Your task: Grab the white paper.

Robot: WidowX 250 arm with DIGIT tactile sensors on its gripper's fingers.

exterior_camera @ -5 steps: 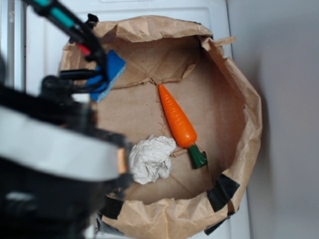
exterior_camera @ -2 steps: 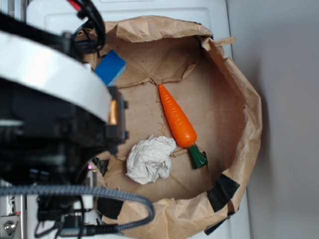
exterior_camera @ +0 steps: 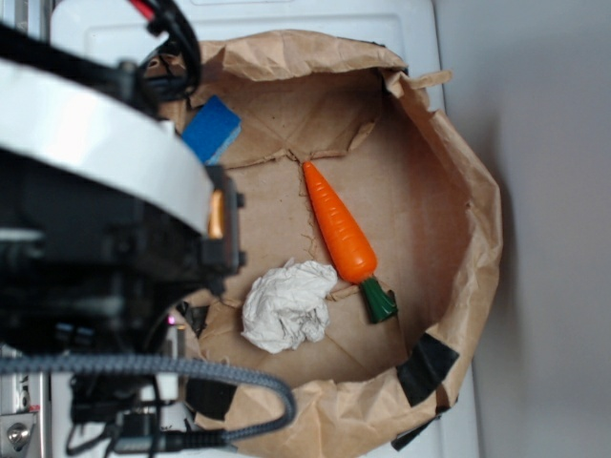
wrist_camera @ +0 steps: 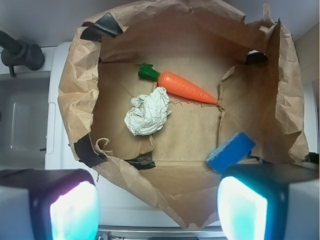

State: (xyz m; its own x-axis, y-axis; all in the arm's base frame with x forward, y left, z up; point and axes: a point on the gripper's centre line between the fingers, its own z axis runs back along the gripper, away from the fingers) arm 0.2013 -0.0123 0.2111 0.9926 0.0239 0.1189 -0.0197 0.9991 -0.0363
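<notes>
We see the white paper [exterior_camera: 285, 306] lying free in the brown bag [exterior_camera: 477, 239].
Exterior: paper at the carrot's [exterior_camera: 339, 227] seven o'clock. Wrist: our hand [wrist_camera: 157, 207] hangs spread above the bag's near wall, paper [wrist_camera: 147, 112] at its twelve o'clock, sponge [wrist_camera: 231, 151] at two.

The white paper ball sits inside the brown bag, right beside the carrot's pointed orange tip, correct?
Not quite. The white paper ball is inside the brown bag, but it lies beside the carrot's green leafy end, not its pointed tip. The wrist view shows this clearly.
</notes>
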